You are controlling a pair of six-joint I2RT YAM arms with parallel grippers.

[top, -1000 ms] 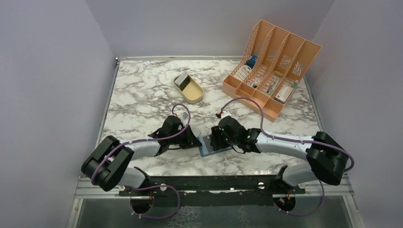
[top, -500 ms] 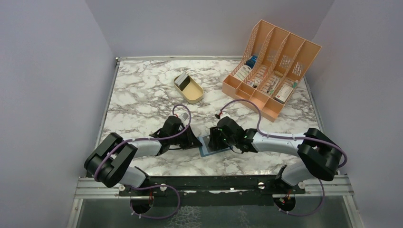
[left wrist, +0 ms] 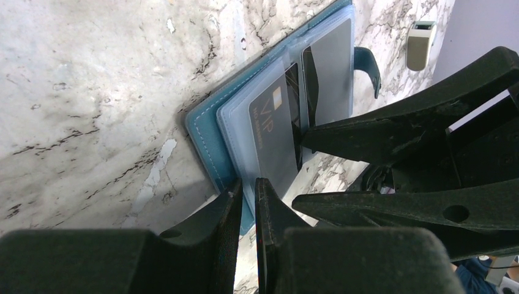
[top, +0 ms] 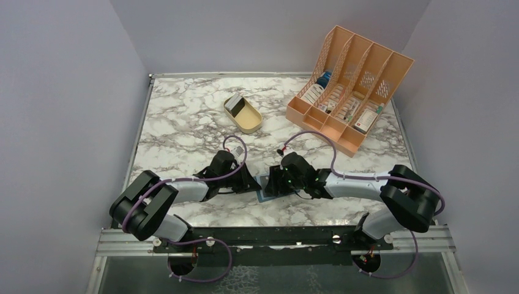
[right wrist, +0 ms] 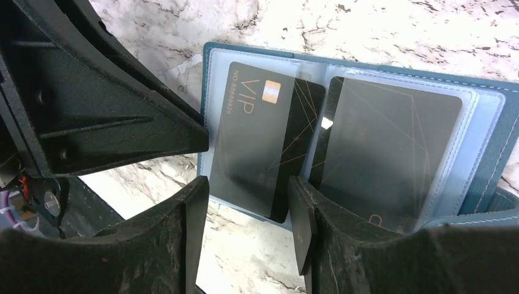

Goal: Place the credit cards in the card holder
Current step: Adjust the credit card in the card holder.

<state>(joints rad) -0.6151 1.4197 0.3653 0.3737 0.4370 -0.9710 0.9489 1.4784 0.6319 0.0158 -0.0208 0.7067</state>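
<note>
The card holder [top: 264, 190] lies open on the marble between my two grippers, teal back down, pale blue pockets up [right wrist: 489, 165]. A black VIP credit card [right wrist: 257, 135] sits partly in its left pocket, its right edge sticking out over the fold. A second black card [right wrist: 385, 147] sits inside the right pocket. My left gripper [left wrist: 248, 184] is shut on the holder's left edge [left wrist: 208, 141]. My right gripper [right wrist: 248, 184] is open, its fingers either side of the VIP card's near edge. Both grippers meet over the holder in the top view: left [top: 251, 182], right [top: 273, 184].
A tan oval tray [top: 243, 115] stands behind the grippers with a small dark item [top: 233, 104] at its far end. An orange slotted file rack [top: 349, 86] holding small packets stands at the back right. The holder's strap [left wrist: 367, 61] curls off its far edge.
My right gripper has slid a little to the left over the holder, closer to the left gripper. The left gripper and the holder have stayed put.
</note>
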